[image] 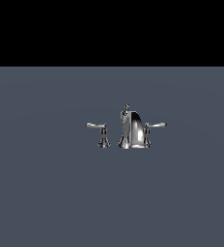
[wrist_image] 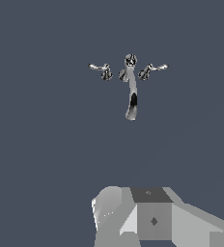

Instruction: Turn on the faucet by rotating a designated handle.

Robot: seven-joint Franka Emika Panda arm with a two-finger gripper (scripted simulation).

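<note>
Exterior view shows the slim polished chrome lever handle [image: 155,125] on its short flared post, tight against the curved chrome faucet [image: 131,131] on that view's right, mid-way across the flat grey bench [image: 46,193]; its twin lever [image: 95,126] stands apart on the left. Rigid, smooth metal like this will likely be slippery and turn only about its post, so pressing near the lever's free tip looks best. Only grey housing of the tool [wrist_image: 152,219] shows in the wrist view, well apart from the faucet, so I cannot tell how its jaws stand.

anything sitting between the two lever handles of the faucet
Yes, the spout: in the exterior view it stands close against the handle on that view's right, with a bare gap of floor before the other lever.
</note>
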